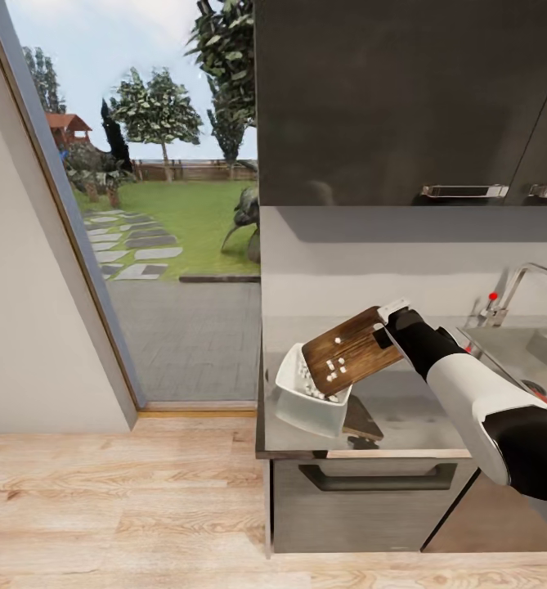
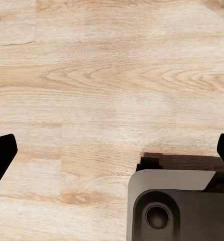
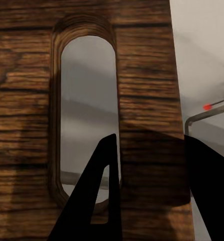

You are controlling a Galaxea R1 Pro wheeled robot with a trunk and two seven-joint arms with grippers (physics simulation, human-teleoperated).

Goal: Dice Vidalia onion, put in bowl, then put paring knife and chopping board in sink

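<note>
I've got the R claw [image 1: 385, 322] pinching the board [image 1: 351, 350] by its handle-slot end, tilted down away from the claw, low edge over the bowl [image 1: 306, 394] on the counter [image 1: 404, 417]. White onion bits [image 1: 332, 367] on board and in bowl. L claw [image 2: 112, 150] spread wide over wood floor [image 2: 107, 75].

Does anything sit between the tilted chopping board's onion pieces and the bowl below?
Nothing visible does. The right hand holds the chopping board tilted, its low edge over the bowl, and some diced onion already lies inside.
</note>
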